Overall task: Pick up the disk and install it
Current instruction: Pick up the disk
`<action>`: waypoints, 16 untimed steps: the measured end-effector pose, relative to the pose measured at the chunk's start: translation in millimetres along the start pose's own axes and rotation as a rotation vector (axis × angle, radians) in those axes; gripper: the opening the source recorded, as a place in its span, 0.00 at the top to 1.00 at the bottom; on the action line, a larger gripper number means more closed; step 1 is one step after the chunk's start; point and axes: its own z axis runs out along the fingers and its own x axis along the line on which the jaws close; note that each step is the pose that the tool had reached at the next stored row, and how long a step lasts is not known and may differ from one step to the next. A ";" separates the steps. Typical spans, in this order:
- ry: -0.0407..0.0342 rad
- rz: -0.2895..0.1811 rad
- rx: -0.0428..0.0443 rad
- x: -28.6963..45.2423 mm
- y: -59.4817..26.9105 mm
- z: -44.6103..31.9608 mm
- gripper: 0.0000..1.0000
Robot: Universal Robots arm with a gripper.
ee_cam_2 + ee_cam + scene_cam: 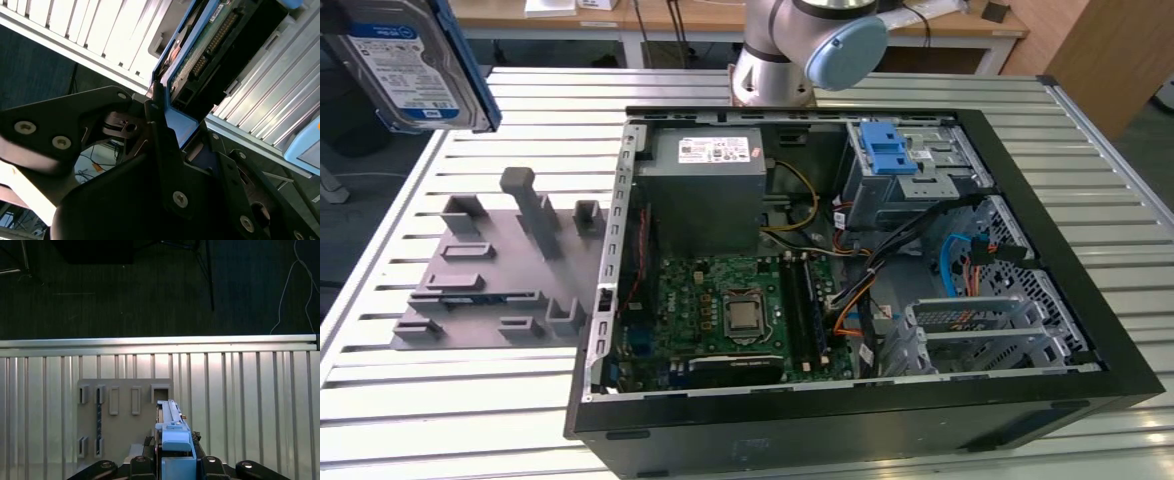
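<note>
While hand grips disk — slatted table, dark floor.

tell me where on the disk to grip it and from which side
Grip the disk at the end of its blue carrier, clamping the two broad flat faces and coming in edge-on. It is a thin slab, and the gripper is shut on it just so.
</note>
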 end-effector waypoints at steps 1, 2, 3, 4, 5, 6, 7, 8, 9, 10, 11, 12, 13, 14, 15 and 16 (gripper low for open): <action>0.0000 0.000 0.0001 0.0 0.0 -1.3 0.63; 0.0000 0.000 0.0002 -0.1 0.1 -2.6 0.63; 0.0000 0.000 0.0003 -0.1 0.1 -4.1 0.63; 0.0000 0.000 0.0004 -0.2 0.2 -5.5 0.63; 0.0000 0.000 0.0005 -0.2 0.2 -6.8 0.63; -0.0001 0.000 0.0006 -0.3 0.2 -8.2 0.63; -0.0001 0.000 0.0007 -0.3 0.3 -9.5 0.63; -0.0001 0.000 0.0008 -0.4 0.3 -10.9 0.63; 0.0000 0.000 0.0008 -0.4 0.4 -12.3 0.63; -0.0001 0.000 0.0009 -0.5 0.4 -13.7 0.63; 0.0000 0.000 0.0009 -0.5 0.4 -15.1 0.63; -0.0001 0.000 0.0010 -0.6 0.5 -16.5 0.63; 0.0000 0.000 0.0010 -0.6 0.5 -17.8 0.63; 0.0000 0.000 0.0010 -0.7 0.5 -18.7 0.63; -0.0001 0.000 0.0010 -0.7 0.5 -19.2 0.63; 0.0000 0.000 0.0009 -0.7 0.6 -19.5 0.63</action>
